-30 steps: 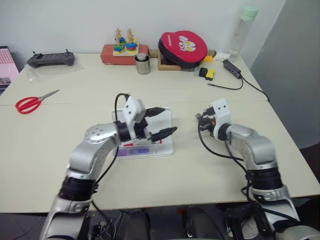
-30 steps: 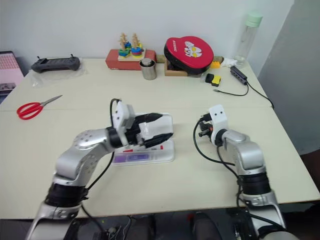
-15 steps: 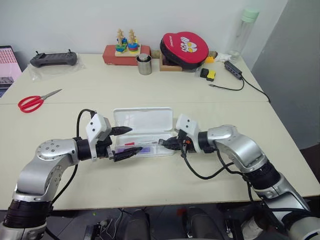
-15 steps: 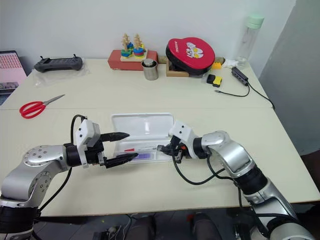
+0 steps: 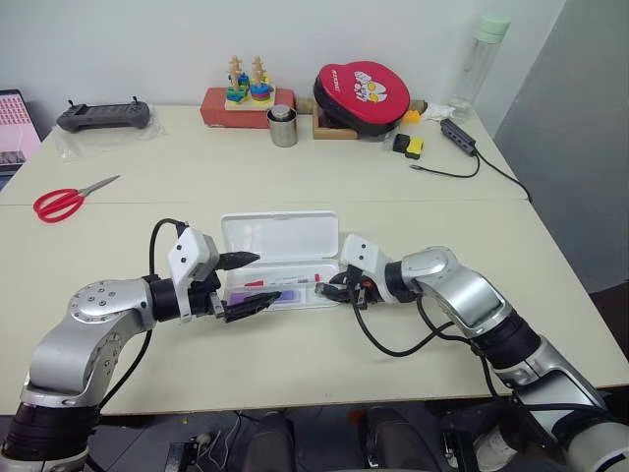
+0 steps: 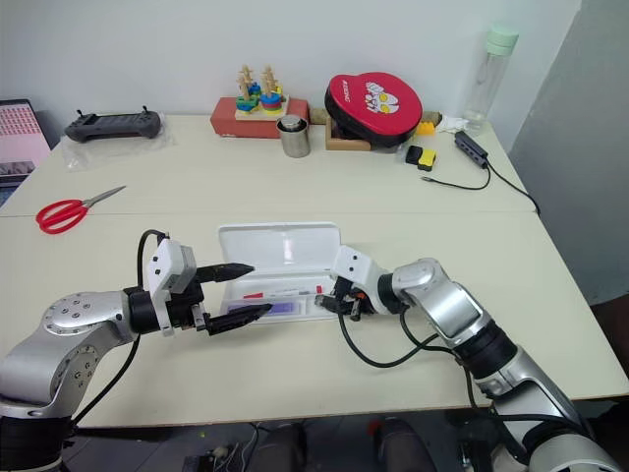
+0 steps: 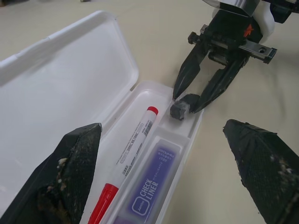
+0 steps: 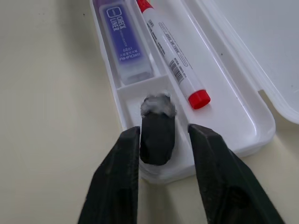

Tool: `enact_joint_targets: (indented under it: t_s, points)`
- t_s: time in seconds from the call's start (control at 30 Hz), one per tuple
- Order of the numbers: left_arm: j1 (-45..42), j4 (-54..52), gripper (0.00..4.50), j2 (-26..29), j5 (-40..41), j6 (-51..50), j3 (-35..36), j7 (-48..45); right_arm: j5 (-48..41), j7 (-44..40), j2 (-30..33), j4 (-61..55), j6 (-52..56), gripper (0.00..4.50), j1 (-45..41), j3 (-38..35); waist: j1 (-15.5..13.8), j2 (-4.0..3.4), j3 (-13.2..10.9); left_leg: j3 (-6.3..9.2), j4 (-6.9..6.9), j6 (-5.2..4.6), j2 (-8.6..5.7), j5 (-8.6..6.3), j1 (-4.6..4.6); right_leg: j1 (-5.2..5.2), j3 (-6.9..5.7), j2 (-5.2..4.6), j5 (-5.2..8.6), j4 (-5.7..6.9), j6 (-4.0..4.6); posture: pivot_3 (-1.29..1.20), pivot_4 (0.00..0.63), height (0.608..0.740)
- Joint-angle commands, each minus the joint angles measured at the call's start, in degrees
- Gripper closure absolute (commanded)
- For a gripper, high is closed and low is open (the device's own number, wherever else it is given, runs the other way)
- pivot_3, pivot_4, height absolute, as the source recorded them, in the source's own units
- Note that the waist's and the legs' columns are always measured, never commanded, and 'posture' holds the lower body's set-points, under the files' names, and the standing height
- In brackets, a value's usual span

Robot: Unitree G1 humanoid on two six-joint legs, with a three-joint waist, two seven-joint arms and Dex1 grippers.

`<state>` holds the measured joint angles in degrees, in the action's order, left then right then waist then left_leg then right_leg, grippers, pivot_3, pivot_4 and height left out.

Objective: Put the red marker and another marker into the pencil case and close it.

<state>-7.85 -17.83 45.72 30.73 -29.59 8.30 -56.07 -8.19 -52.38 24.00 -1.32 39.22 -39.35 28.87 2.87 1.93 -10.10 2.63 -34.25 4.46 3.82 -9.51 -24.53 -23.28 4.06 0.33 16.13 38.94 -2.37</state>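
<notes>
The white pencil case [image 5: 285, 236] lies open in the middle of the table, lid folded back. Inside lie the red marker [image 7: 131, 144], a white barrel with red cap, and beside it the purple marker [image 8: 122, 39]. A small dark stub [image 8: 158, 126] rests in the end compartment. My right gripper [image 5: 324, 290] reaches into that end, open, its fingers either side of the stub with a gap on one side. My left gripper [image 5: 246, 283] stands wide open at the case's left end with nothing between its fingers.
Red scissors [image 5: 61, 202] lie far left. Along the back stand a black controller [image 5: 101, 115], a wooden stacking toy [image 5: 241, 98], a metal cup [image 5: 282, 126], a red round pouch [image 5: 362, 93], a bottle [image 5: 480, 59] and a cabled power strip [image 5: 457, 133].
My left gripper has drawn back from over the case to its left end. My right gripper has swung in from the right to the case's right end. Both have barely moved since half a second ago.
</notes>
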Motion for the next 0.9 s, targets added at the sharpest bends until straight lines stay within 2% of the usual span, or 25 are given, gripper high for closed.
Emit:
enact_joint_targets:
  t_s: [0.03, 0.23, 0.3, 0.37, 0.57, 0.7, 0.9]
  points:
    - [-0.50, -2.18, 0.00, -0.30, 1.50, -0.48, 2.24, 1.53, -0.56, -0.72, -0.21, -1.30, -0.69, 1.89, -1.28, -2.29, 0.00, 0.00, 0.00, 0.00, -0.01, 0.00, 0.00, 0.00, 0.00, 0.00, 0.00, 0.00, 0.00, 0.00, 0.00, 0.00, 0.150, 0.740]
    - [-0.14, -2.98, 0.00, -0.83, 2.48, -1.47, 3.80, 3.89, -1.65, -2.34, -0.11, -1.77, -1.17, 0.55, -2.35, -3.74, 0.02, 0.00, 0.00, 0.00, -0.01, 0.00, 0.00, 0.00, 0.00, 0.00, 0.00, 0.00, 0.00, 0.00, 0.00, 0.00, 0.150, 0.740]
    - [0.32, -3.19, 0.00, -1.39, 3.54, -2.02, 5.98, 5.37, -5.34, -3.12, -1.78, -3.12, -1.35, 0.14, -3.23, -7.29, 0.00, 0.00, 0.00, 0.00, -0.01, 0.00, 0.00, 0.00, 0.00, 0.00, 0.00, 0.00, 0.00, 0.00, 0.00, 0.00, 0.150, 0.740]
    - [0.37, -3.04, 0.00, -2.72, 4.81, -2.07, 8.72, 7.70, -9.33, -1.56, -5.13, -2.13, -0.10, 0.07, -6.03, -12.54, 0.03, 0.00, 0.00, 0.00, -0.01, 0.00, 0.00, 0.00, 0.00, 0.00, 0.00, 0.00, 0.00, 0.00, 0.00, 0.00, 0.150, 0.740]
    - [-2.04, -2.87, 0.00, -6.23, 12.19, -5.38, 15.68, 13.73, -5.94, 9.40, -10.98, 12.69, -1.46, 1.45, -16.49, -18.45, 0.39, 0.08, 0.05, 0.04, -0.05, 0.00, 0.05, 0.00, 0.05, 0.04, -0.02, 0.05, -0.05, 0.07, -0.05, 0.00, 0.150, 0.740]
    - [-2.91, -2.46, 0.00, -6.64, 13.20, -5.49, 17.35, 15.81, -3.05, 17.20, -14.41, 26.32, -4.46, 2.27, -23.28, -20.89, 0.08, 0.14, 0.09, 0.02, -0.05, 0.00, 0.02, 0.00, 0.04, 0.05, 0.00, 0.03, -0.16, 0.04, 0.15, 0.00, 0.150, 0.740]
    - [0.03, -4.64, 0.00, -5.82, 14.68, -6.36, 19.61, 17.00, 1.25, 18.79, -16.84, 39.65, -9.91, 3.83, -27.57, -18.63, 0.27, 0.14, 0.08, -0.01, 0.01, 0.01, 0.01, -0.01, 0.01, 0.03, 0.02, 0.03, -0.19, 0.00, 0.25, 0.00, 0.150, 0.740]
